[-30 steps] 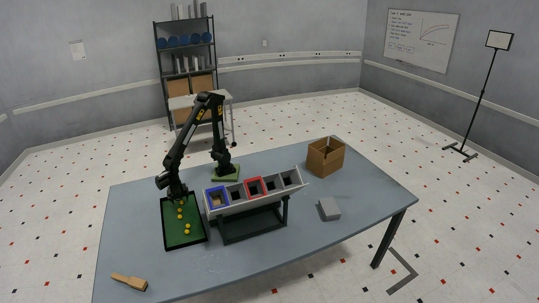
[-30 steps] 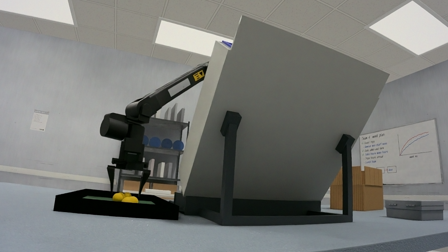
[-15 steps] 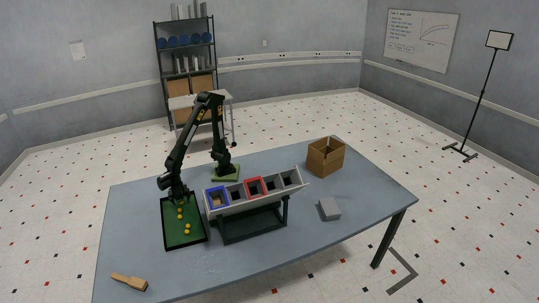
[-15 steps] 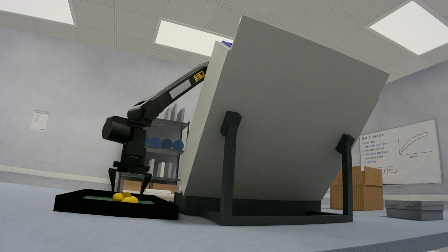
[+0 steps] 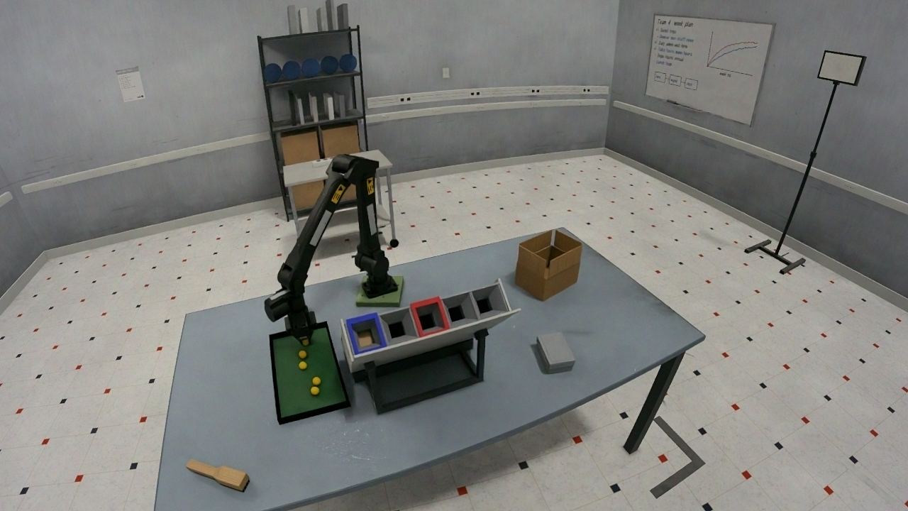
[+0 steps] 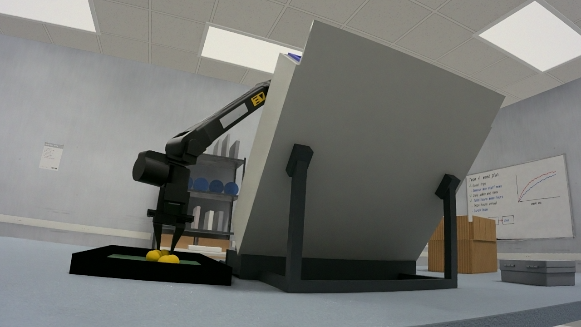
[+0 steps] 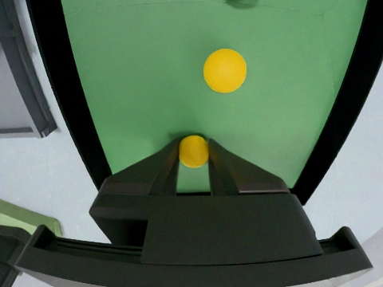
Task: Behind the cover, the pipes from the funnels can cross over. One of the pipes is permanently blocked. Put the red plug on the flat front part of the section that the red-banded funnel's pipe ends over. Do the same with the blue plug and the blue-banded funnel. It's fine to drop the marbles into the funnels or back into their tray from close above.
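Note:
My gripper (image 7: 193, 145) is down in the black-rimmed green tray (image 7: 199, 92) and is shut on a yellow marble (image 7: 193, 151) at the tray's floor. Another yellow marble (image 7: 224, 70) lies free just ahead of the fingers. In the top view the gripper (image 5: 303, 336) is at the far end of the tray (image 5: 308, 371), with several loose marbles (image 5: 314, 385) nearer the front. The funnel row stands to the right, with the blue-banded funnel (image 5: 364, 331) and the red-banded funnel (image 5: 429, 316). The grey cover (image 6: 365, 154) hides the pipes and the sections. I see no plugs.
A cardboard box (image 5: 547, 263) stands at the table's far right. A flat grey box (image 5: 555, 352) lies right of the funnel stand. A wooden brush (image 5: 218, 474) lies at the near left corner. The arm's base (image 5: 379, 291) is behind the funnel row.

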Robot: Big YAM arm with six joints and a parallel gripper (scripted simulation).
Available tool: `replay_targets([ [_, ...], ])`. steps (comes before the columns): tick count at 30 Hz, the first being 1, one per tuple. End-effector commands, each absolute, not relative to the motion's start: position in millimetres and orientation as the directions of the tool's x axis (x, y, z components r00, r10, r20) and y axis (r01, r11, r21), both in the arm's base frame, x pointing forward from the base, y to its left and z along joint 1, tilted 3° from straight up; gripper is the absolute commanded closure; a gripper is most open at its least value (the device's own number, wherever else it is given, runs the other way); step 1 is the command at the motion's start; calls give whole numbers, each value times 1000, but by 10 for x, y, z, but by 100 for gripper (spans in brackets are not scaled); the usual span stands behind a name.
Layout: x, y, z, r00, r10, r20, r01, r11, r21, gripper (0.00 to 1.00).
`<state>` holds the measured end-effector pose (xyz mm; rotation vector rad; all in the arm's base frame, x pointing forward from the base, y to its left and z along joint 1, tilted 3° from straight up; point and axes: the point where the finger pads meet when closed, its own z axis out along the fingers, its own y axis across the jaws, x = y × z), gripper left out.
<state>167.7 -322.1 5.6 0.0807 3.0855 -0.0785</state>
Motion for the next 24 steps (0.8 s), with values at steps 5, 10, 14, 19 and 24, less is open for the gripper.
replay_targets([
  [5,1703,-3272,103,-997,50,-64,54,997,-63,100],
  [10,1703,-3272,103,-997,50,-64,54,997,-63,100],
  [14,1703,-3272,103,-997,50,-64,54,997,-63,100],
  [19,1703,-3272,103,-997,50,-64,54,997,-63,100],
  [24,1685,-3256,478,-997,50,-64,54,997,-63,100],
])
